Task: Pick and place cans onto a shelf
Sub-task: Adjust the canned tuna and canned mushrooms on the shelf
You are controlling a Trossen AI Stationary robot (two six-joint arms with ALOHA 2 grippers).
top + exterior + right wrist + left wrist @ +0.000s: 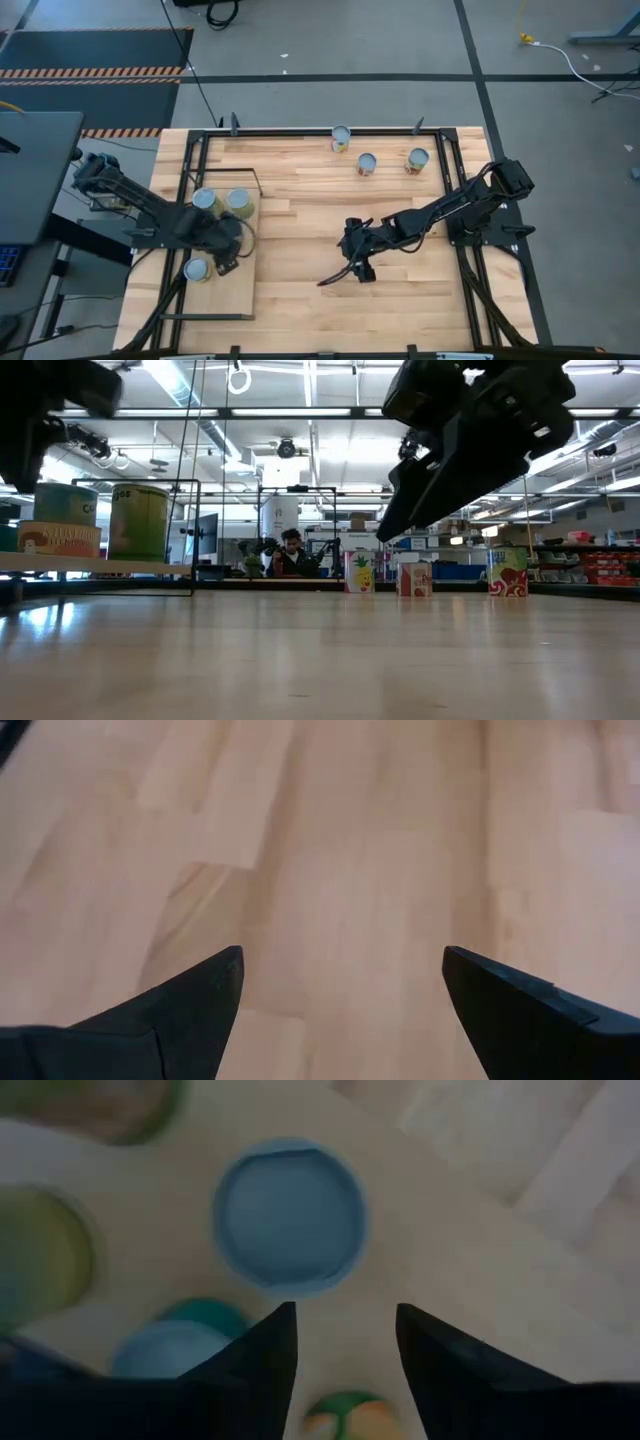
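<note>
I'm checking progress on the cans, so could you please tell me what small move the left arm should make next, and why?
Probably move the left gripper over to the front can on the shelf, to close on it: its fingers are apart over the shelf, and three cans remain on the table.

Past your left gripper you look straight down on a can with a pale blue top, standing on the pale board of the shelf just ahead of the two dark fingers, which stand apart with nothing between them. Another blue-topped can sits beside one finger, and a blurred greenish can lies at the edge. A green and yellow shape shows in the gap below, possibly a label.
</note>
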